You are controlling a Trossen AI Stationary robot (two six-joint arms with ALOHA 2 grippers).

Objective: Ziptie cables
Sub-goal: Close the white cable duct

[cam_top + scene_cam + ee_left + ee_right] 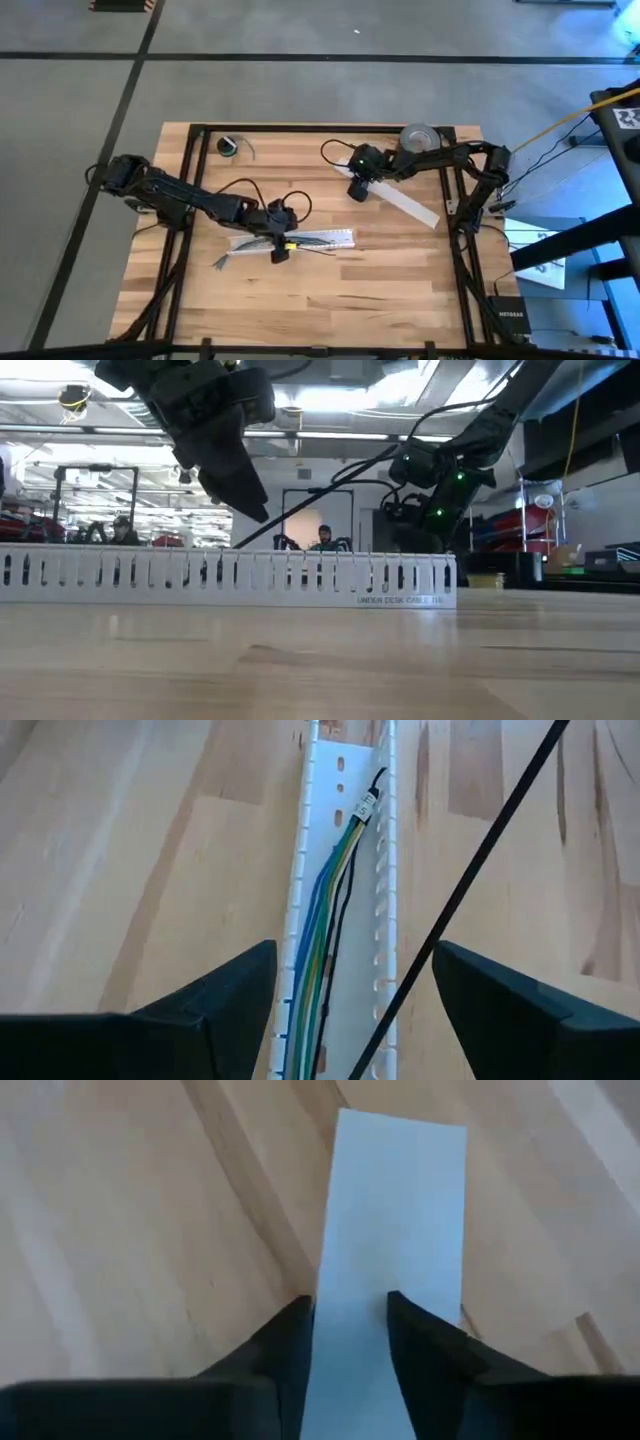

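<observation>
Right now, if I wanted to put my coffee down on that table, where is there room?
The bare wood along the table's near edge, below the slotted tray, is free. The middle is crowded: left gripper over the cables, right gripper on the flat white strip.

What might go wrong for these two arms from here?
The left gripper hangs open over the coloured wires lying in the white slotted plastic channel; closing, it might catch the channel wall too. The thin black strip slants across and could snag. The right gripper might drag the flat white strip.
</observation>
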